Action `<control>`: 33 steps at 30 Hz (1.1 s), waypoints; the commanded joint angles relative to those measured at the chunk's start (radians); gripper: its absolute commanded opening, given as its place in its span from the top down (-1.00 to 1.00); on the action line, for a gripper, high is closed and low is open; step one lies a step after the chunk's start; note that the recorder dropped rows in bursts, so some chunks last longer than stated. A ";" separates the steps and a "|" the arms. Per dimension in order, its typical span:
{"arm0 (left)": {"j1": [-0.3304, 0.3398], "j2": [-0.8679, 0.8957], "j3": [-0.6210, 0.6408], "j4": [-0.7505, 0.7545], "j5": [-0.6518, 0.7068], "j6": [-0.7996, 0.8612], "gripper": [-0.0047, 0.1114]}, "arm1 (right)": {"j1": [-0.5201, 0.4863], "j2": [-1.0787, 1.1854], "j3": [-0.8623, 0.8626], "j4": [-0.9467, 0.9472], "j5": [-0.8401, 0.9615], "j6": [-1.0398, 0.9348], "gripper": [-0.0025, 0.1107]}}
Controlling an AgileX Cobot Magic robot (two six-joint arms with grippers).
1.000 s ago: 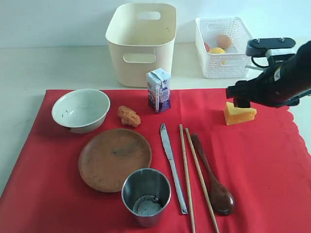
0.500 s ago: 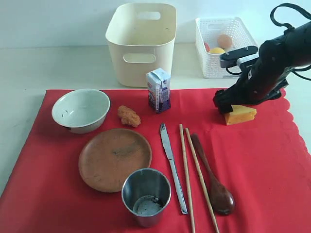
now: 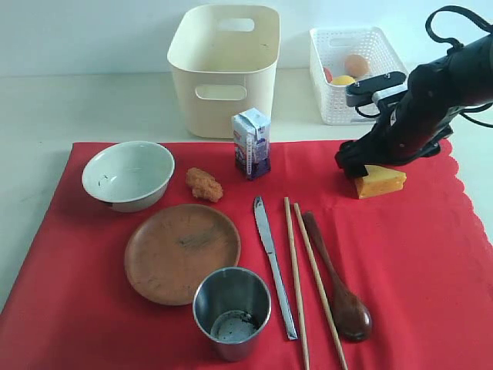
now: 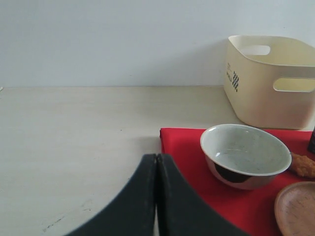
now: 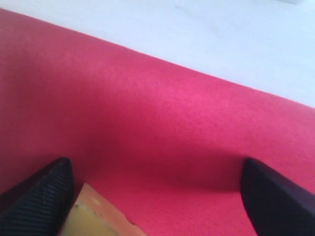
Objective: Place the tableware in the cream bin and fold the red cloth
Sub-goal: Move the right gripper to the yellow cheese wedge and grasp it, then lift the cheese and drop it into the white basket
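Exterior view: right hand (image 3: 360,168) at cheese (image 3: 382,184).

A pale, off-white worktop (image 3: 92,108) runs back to a plain, light blue-grey wall (image 3: 77,31) and meets it in a straight line. The worktop's surface is matte, with a few faint scuffs and specks. The light is soft and even, leaving only weak shadows.

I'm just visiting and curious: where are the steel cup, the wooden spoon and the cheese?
steel cup (image 3: 231,297): exterior view, on its inner back wall.
wooden spoon (image 3: 351,315): exterior view, on its rounded bowl end.
cheese (image 3: 383,185): exterior view, on its yellow front face.
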 commanded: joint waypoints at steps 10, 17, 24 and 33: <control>0.002 -0.005 0.000 0.001 -0.002 0.001 0.91 | -0.003 0.002 0.000 0.017 0.065 -0.010 -0.32; 0.002 -0.005 0.000 0.001 -0.002 0.001 0.91 | -0.003 -0.097 0.000 0.072 0.117 -0.010 -0.12; 0.002 -0.005 0.000 0.001 -0.002 0.001 0.91 | -0.003 -0.087 0.000 0.081 0.188 -0.012 -0.20; 0.002 -0.005 0.000 0.001 -0.002 0.001 0.91 | -0.003 -0.042 0.000 0.173 0.206 -0.202 -0.23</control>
